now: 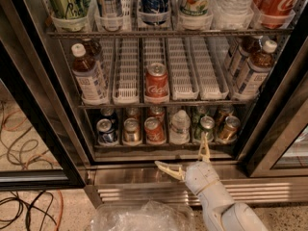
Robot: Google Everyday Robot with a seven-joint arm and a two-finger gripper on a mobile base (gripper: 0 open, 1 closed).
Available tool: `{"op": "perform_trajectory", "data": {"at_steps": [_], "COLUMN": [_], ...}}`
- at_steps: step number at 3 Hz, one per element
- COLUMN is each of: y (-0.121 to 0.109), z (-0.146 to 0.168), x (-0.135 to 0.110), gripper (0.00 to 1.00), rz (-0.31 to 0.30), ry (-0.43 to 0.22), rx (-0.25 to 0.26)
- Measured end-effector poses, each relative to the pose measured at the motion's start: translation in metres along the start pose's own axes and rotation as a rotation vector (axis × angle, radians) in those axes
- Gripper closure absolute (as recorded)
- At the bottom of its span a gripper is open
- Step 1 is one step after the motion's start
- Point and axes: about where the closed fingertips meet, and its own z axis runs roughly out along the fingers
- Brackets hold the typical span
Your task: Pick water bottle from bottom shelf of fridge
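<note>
The fridge (43, 129) stands open before me, black-framed, with a steel louvred base. On the bottom shelf (163, 146) the small clear ribbed water bottle (179, 127) with a white cap stands fourth from the left among several cans. My gripper (185, 158) is open, low in front of the steel base, just below and slightly right of the bottle. One fingertip (204, 141) points up at the shelf's front edge and the other (161, 165) points left. It holds nothing.
Cans flank the bottle: a red one (154, 130) on its left, a green one (206, 127) on its right. The middle rack holds a lone red cola can (157, 83) and brown tea bottles (88, 74). Cables (24, 129) lie on the floor at left. Crumpled clear plastic (139, 216) lies below.
</note>
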Motion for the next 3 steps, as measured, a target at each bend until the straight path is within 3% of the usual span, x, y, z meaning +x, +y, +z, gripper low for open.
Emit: {"op": "perform_trajectory", "data": {"at_steps": [1,2,3], "y": [-0.009,-0.009,-0.021], "z": [0.024,0.024,0.032], "x": [0.014,0.014,0.017], "gripper": [0.0,0.0,0.0], "rz": [-0.012,-0.012,-0.01], "ry": [-0.049,-0.049,-0.061], "rx": [0.023,0.023,0.062]}}
